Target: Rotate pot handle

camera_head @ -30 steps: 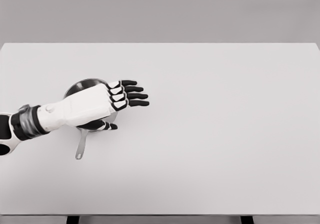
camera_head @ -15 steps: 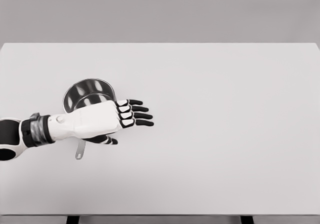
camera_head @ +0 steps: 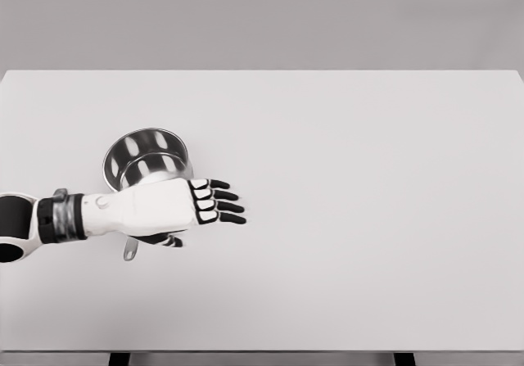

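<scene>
A shiny steel pot (camera_head: 146, 157) stands on the white table (camera_head: 344, 202), left of the middle. Its thin handle (camera_head: 129, 250) points toward the near edge, and only its tip shows below my hand. My left hand (camera_head: 214, 206) reaches in from the left edge and hovers over the handle, just in front of the pot. The four fingers are stretched out to the right and the thumb is tucked underneath. It holds nothing. No right arm appears in the head view.
The table's near edge (camera_head: 262, 351) runs along the bottom of the picture, with two dark legs below it. A plain grey wall lies behind the table.
My left hand has slid toward the near edge, mostly off the pot's mouth and onto the handle. The pot's opening now mostly shows. The pot has not moved.
</scene>
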